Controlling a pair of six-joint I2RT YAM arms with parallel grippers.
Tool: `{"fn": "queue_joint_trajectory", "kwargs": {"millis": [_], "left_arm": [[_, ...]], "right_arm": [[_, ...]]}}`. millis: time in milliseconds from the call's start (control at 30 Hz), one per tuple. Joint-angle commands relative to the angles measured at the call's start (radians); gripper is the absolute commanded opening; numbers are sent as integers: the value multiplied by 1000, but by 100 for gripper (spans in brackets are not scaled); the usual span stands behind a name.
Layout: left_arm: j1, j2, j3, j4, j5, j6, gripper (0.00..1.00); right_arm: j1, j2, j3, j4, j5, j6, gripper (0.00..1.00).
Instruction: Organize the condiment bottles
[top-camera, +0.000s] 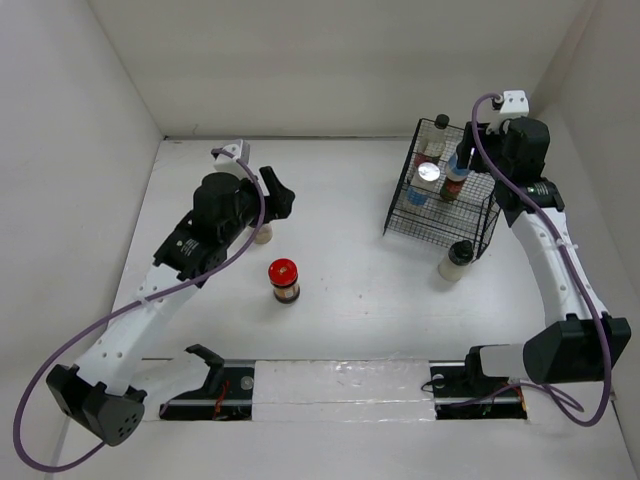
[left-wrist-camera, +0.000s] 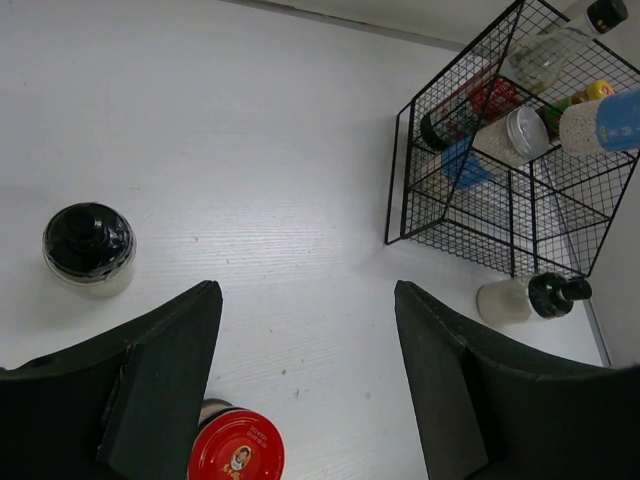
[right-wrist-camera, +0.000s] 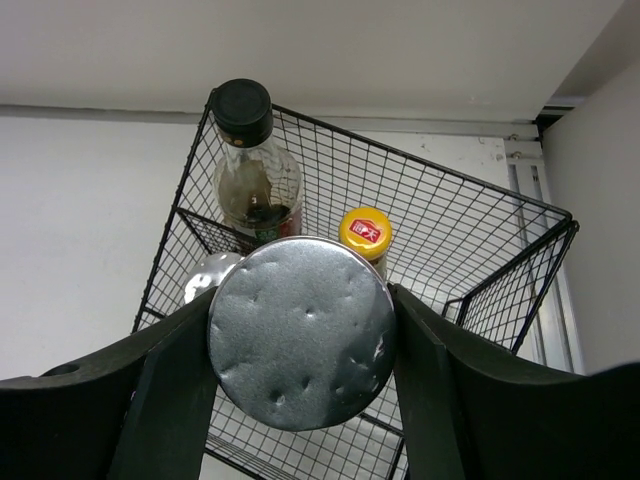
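right gripper (right-wrist-camera: 300, 335) holds silver jar (right-wrist-camera: 300, 350) over rack (right-wrist-camera: 450, 171); rack lies straight under jaws. left gripper (left-wrist-camera: 305, 320) wide, holds nothing; red jar (left-wrist-camera: 237, 448) sits on table (left-wrist-camera: 250, 150), well below its jaws.

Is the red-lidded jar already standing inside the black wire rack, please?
No, the red-lidded jar stands on the open table, well left of the black wire rack.

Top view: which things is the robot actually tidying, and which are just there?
Job: red-lidded jar; pale dark-capped jar; pale dark-capped bottle; tall black-capped bottle; racked silver-lidded jar; held silver-lidded jar, right gripper; yellow-capped sauce bottle.
Just there: black wire rack; white table.
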Motion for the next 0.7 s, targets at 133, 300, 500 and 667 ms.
{"fn": "queue_joint_trajectory", "kwargs": {"millis": [133,300,500,667], "left_arm": [[3,32,41,17,-6,10,66],[3,41,52,17,-6,10,66],[3,60,61,17,-6,10,67],[3,81,71,35,-6,20,67]], "right_arm": [[-5,-40,48,-34,-17,-22,19],[4,-28,82,-73,-33,-45,19],[4,-27,11,-48,-61,-45,18],[-16,18,11,-2,-70,-36,18]]}}
